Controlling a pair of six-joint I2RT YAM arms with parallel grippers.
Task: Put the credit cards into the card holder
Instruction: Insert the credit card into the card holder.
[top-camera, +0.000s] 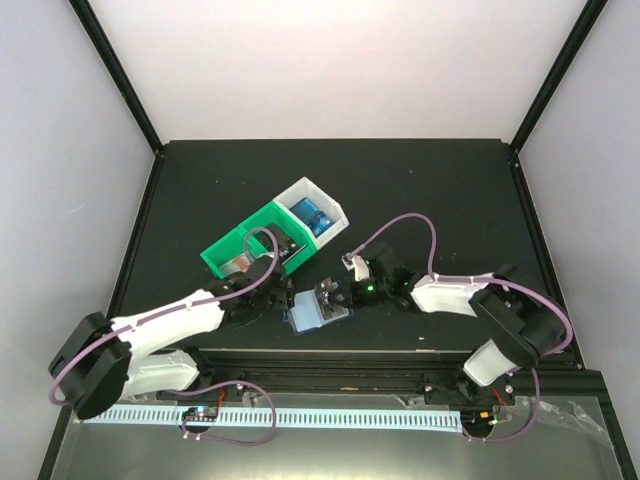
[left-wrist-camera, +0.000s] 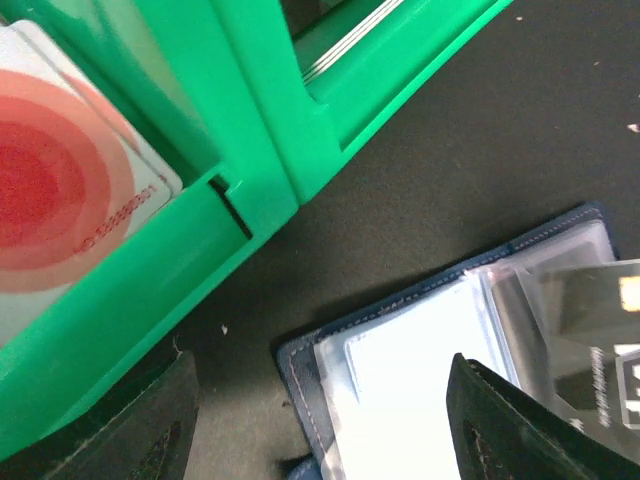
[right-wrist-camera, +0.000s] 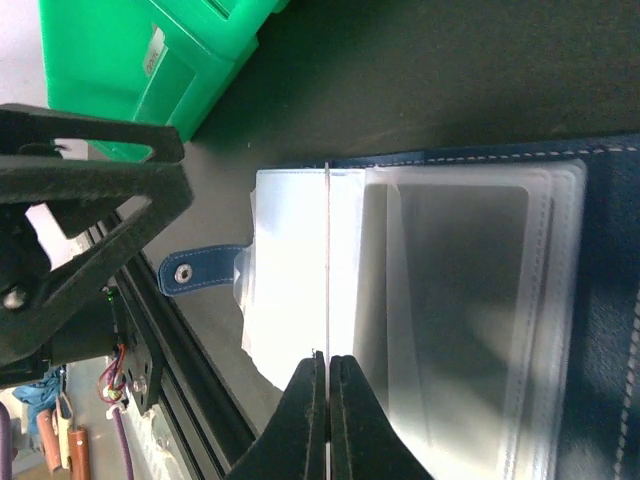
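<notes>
Pinching a clear sleeve of the open card holder on the table in right end effector, with left end effector spread empty by green bin. Could slip free if tugged.

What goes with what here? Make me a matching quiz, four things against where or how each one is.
1 red-and-white card
2 blue cards
3 card holder
4 right gripper

A in the white bin
B open on the table
C shut on a clear sleeve
D in the green bin

Pairs: 1-D, 2-A, 3-B, 4-C
</notes>
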